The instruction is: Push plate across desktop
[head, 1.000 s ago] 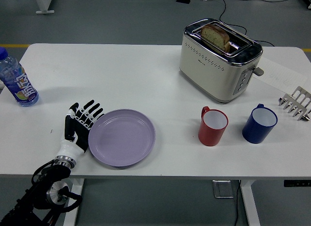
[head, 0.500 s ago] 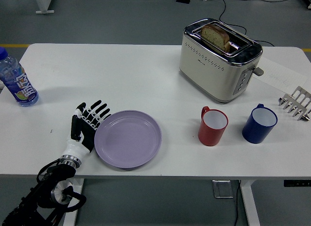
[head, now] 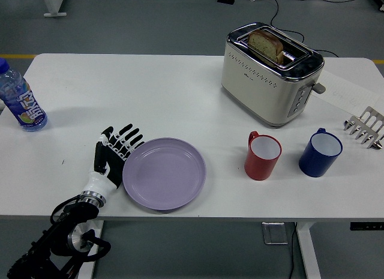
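Note:
A lilac plate (head: 164, 173) lies flat near the table's front edge, left of centre. My left hand (head: 114, 153) stands edge-on against the plate's left rim, its black and white fingers spread and straight, holding nothing. The left arm comes up from the lower left corner. My right arm is out of the picture.
A red mug (head: 263, 156) stands right of the plate, a blue mug (head: 321, 153) beyond it. A cream toaster (head: 270, 73) with bread sits at the back right, a metal rack (head: 365, 128) at the right edge, a water bottle (head: 20, 99) at the far left.
My left hand has slid to the right along the front of the table, and the plate has moved right with it, closer to the red mug.

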